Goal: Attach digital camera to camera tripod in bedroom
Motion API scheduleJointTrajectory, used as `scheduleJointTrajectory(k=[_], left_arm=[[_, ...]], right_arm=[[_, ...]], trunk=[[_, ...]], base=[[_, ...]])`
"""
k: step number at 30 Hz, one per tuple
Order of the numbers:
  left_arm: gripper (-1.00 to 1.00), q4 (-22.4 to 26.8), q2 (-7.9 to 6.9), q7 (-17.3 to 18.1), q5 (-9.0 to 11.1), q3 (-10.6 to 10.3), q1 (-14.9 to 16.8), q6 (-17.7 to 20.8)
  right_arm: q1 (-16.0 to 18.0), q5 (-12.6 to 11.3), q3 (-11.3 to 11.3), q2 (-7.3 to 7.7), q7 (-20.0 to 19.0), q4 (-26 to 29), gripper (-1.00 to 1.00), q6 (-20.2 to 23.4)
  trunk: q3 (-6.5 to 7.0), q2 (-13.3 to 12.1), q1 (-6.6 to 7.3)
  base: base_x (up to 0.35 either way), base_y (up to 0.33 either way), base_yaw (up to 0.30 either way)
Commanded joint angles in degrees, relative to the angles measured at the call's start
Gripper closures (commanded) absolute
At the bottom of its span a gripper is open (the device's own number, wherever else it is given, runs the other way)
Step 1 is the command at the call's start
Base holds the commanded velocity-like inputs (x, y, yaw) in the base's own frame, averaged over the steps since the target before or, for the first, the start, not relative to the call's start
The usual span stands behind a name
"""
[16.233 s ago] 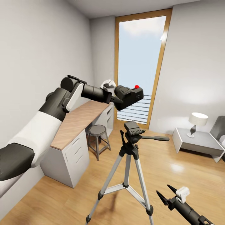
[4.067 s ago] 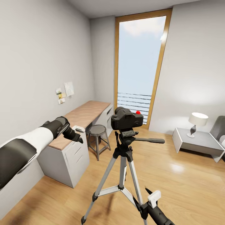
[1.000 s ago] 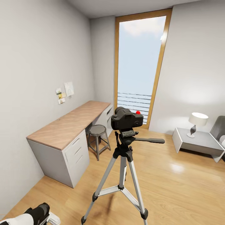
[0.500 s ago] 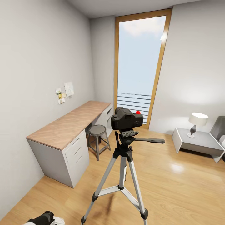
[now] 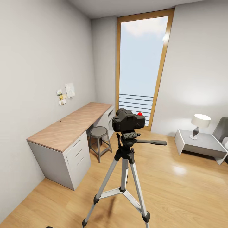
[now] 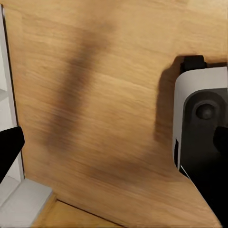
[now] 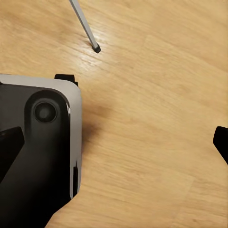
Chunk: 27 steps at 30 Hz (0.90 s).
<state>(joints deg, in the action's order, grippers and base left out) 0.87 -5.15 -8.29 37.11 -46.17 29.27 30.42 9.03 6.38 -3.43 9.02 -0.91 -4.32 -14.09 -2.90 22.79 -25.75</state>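
- We see the digital camera (image 5: 128,120) seated on the black head of the camera tripod (image 5: 124,169), which stands on the light wood floor (image 5: 177,190) of the bedroom, in front of the tall window (image 5: 141,71).
- Our left claw (image 6: 114,142) hangs spread wide above the floor, nothing between its dark fingertips (image 6: 8,147).
- Our right claw (image 7: 114,137) is likewise parted and holds nothing; a tripod foot (image 7: 96,48) shows beyond it.
- The wood-topped counter (image 5: 71,123) runs along the wall, a stool (image 5: 98,133) beside it.
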Motion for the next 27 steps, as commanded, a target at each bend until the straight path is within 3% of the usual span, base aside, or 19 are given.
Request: scheduleJointTrajectory(k=[1, 3, 5, 8, 20, 23, 24, 27], left_arm=[[-1.0, 0.1, 0.0, -0.3, 0.6, -0.3, -0.5, 0.3], [-1.0, 0.1, 0.0, -0.3, 0.6, -0.3, -1.6, 0.3], [-1.0, 0.1, 0.02, 0.4, 0.7, -0.3, -4.7, 0.2], [-1.0, 0.1, 0.02, 4.0, 0.7, -0.3, -7.7, 0.1], [-1.0, 0.1, 0.32, 10.5, 0.7, -0.3, -10.7, 0.1], [-1.0, 0.1, 0.62, 14.0, 0.7, -0.3, -11.9, 0.1], [-1.0, 0.1, 0.99, 18.5, 0.7, -0.3, -12.8, 0.0], [-1.0, 0.1, 1.25, 20.5, 0.7, -0.3, -13.3, 0.0]], right_arm=[[0.1, 0.6, -0.4, 0.03, -0.1, -0.2, -1.0, -0.4], [0.1, 0.5, -0.4, 0.03, -0.1, -0.2, -1.0, -0.4], [0.1, 0.6, -0.4, 0.03, -0.1, -0.2, -1.0, -0.4], [0.1, 0.6, -0.4, 0.03, -0.1, -0.2, -1.0, -0.4], [0.1, 0.6, -0.4, 0.03, -0.1, -0.2, -1.0, -0.4], [0.1, 0.6, -0.4, 0.03, -0.1, -0.2, -1.0, -0.4], [0.1, 0.6, -0.4, 0.03, -0.1, -0.2, -1.0, -0.4], [0.1, 0.6, -0.4, 0.03, -0.1, -0.2, -1.0, -0.4]], trunk=[[-0.13, 0.1, -0.04], [-0.13, 0.1, -0.04], [-0.13, 0.1, -0.04], [-0.13, 0.1, -0.04], [-0.13, 0.1, -0.04], [-0.13, 0.1, -0.04], [-0.13, 0.1, -0.04], [-0.13, 0.1, -0.04]], base=[[0.0, 0.0, 0.0], [0.0, 0.0, 0.0], [0.0, 0.0, 0.0], [0.0, 0.0, 0.0], [0.0, 0.0, 0.0], [0.0, 0.0, 0.0], [0.0, 0.0, 0.0], [0.0, 0.0, 0.0]])
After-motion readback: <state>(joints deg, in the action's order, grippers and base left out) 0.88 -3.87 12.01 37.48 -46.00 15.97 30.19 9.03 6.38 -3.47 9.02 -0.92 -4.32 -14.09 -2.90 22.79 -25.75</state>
